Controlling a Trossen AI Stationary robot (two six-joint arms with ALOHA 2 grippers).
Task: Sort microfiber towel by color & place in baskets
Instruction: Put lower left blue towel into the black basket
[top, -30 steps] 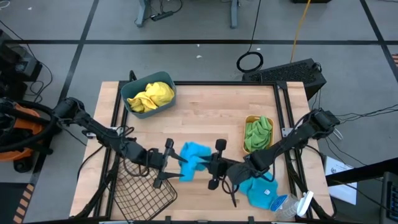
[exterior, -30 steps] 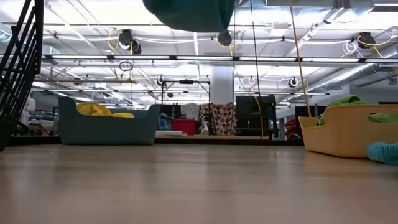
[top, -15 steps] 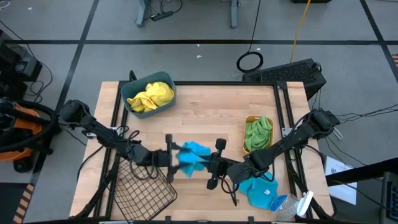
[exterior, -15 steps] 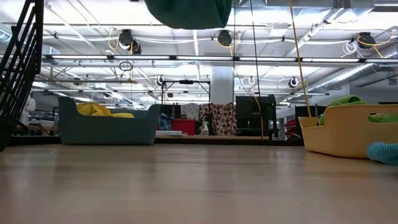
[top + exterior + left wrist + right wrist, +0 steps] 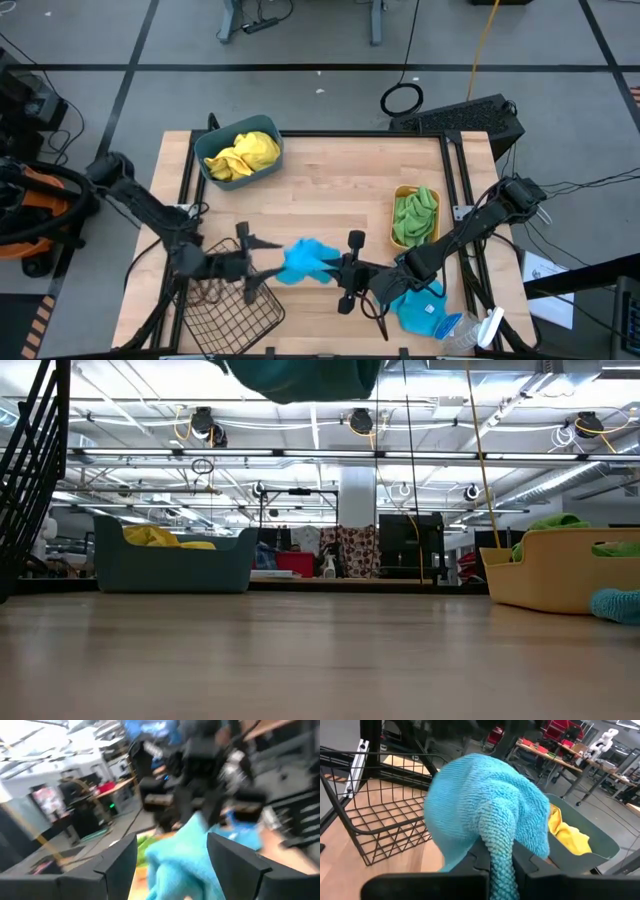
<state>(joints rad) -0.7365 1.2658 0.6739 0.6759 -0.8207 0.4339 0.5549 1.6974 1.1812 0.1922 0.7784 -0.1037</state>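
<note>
A bright blue towel (image 5: 305,262) hangs in the air over the table's middle, near the front. It shows as a dark bundle at the top of the low view (image 5: 300,378). My right gripper (image 5: 335,268) is shut on it from the right. My left gripper (image 5: 262,262) is open just left of the towel, above the wire-mesh basket's (image 5: 225,310) far rim. In the left wrist view the towel (image 5: 185,860) shows between and beyond its spread fingers. A second blue towel (image 5: 415,308) lies flat on the table at the near right. My right gripper pinches a bunched fold of the blue towel (image 5: 499,851) between its two fingers. The fingers come level from the table's right side. The towel bulges out beyond the fingertips and hangs clear of the table.
A teal bin (image 5: 208,162) at the far left holds yellow towels (image 5: 245,152). An orange-yellow tub (image 5: 400,192) at the right holds green towels (image 5: 414,214). A clear bottle (image 5: 470,330) lies at the near right corner. Bare wood lies between the bins.
My left gripper has drawn back toward the table's left edge, away from the blue towel and over the wire basket. The towel stays lifted in my right gripper, which has kept nearly still.
</note>
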